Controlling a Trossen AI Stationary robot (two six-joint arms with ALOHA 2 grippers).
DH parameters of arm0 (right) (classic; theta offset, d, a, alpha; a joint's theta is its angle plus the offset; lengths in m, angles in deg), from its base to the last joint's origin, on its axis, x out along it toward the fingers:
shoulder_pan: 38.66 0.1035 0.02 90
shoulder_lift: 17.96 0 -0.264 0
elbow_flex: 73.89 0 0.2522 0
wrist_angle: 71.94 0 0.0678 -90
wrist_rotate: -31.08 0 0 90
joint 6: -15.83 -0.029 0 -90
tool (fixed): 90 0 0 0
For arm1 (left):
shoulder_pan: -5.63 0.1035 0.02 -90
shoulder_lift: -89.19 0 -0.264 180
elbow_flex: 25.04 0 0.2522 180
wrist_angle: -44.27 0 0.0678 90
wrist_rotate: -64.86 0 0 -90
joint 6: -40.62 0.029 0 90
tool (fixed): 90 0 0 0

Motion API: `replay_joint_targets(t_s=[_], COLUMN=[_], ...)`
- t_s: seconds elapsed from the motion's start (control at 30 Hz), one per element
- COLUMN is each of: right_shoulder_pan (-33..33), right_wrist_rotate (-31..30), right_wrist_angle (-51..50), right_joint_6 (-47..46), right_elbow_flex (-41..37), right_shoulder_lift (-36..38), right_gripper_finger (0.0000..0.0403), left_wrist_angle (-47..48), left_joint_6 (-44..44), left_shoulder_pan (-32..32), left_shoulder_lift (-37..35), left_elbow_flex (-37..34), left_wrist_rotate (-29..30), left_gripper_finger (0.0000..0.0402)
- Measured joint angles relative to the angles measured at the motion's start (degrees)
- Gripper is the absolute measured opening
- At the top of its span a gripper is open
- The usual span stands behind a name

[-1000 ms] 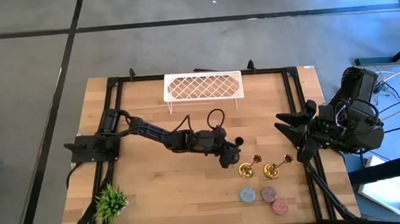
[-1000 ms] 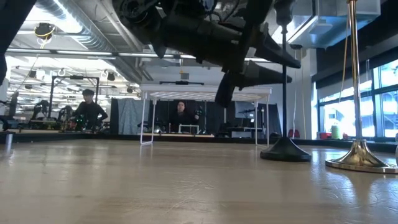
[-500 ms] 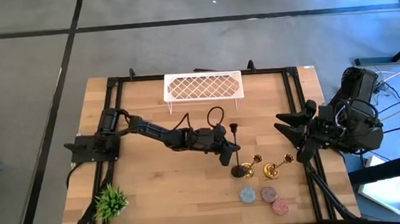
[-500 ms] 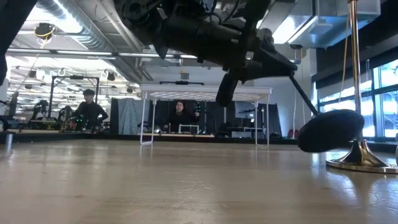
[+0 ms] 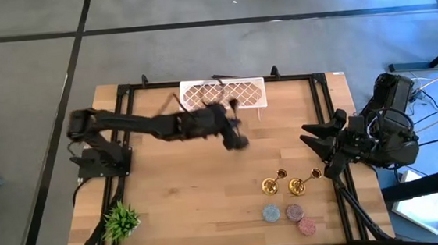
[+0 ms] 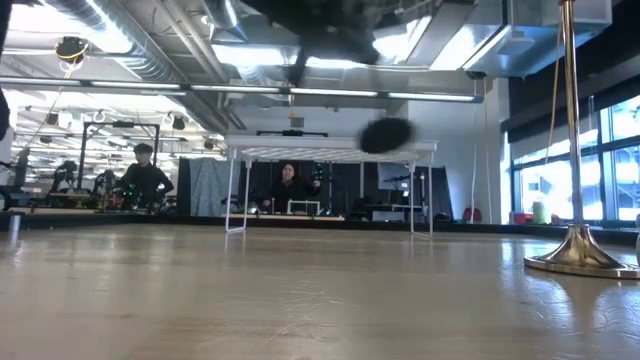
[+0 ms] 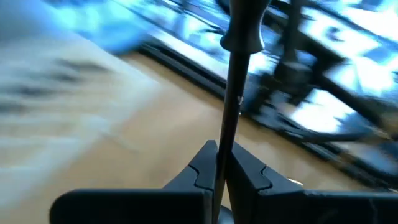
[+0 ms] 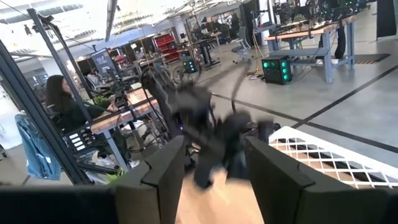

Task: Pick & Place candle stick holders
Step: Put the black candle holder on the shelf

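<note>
Black candle stick holder (image 7: 235, 93) held in the left gripper (image 7: 222, 173): left wrist view shows the 2 jaws closed on its thin stem, stem running straight up between them to a wider collar. High view has the left gripper (image 5: 230, 133) lifted above the table (image 5: 170, 197), just in front of the white lattice rack (image 5: 224, 94) at the far edge, arm stretched across from the left side and motion-blurred. Low view shows the holder's round black base (image 6: 386, 134) in the air, well clear of the tabletop, below the dark arm at the upper edge.

2 gold candle stick holders (image 5: 282, 183) sit on the table in front of the right arm, near side. Both stand upright. Low view catches 1 gold base and stem (image 6: 575, 240) at the right edge, standing on the wood.

3 small round discs (image 5: 289, 215), blue-grey, pink and red, lie just nearer than the gold pair. Green plant (image 5: 119, 219) at the near left corner.

Right gripper (image 5: 320, 144) waits at the table's right edge, jaws open; right wrist view shows a wide gap between its fingers (image 8: 163, 174).

No readable writing, labels or brands on any object. People sit at desks in the room behind.
</note>
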Motion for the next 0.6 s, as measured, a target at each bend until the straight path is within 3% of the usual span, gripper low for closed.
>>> replay_joint_targets(t_s=[0.13, 0.23, 0.4, 0.6], right_shoulder_pan=[-0.44, -1.83, -5.32, -13.42], right_wrist_rotate=[-0.02, -0.02, 0.24, 8.31], right_wrist_angle=[-0.05, -0.03, -0.01, 2.84], right_joint_6=[-0.84, -1.57, -1.39, 1.29], right_elbow_flex=[0.00, 0.00, 0.00, 0.00], right_shoulder_lift=[0.00, -0.14, -1.11, -1.68], right_gripper_finger=[0.0171, 0.0171, 0.0171, 0.0171], left_wrist_angle=[8.39, 12.20, 15.46, 17.79], left_joint_6=[3.80, 5.58, 9.39, 12.01], left_shoulder_pan=[3.36, 6.20, 10.70, 16.93], left_shoulder_lift=[-7.48, -11.32, -14.37, -14.88], left_elbow_flex=[0.01, -0.01, -0.01, -0.01], left_wrist_rotate=[10.08, 12.94, 12.99, 6.82], left_gripper_finger=[0.0012, 0.0012, 0.0012, 0.0012])
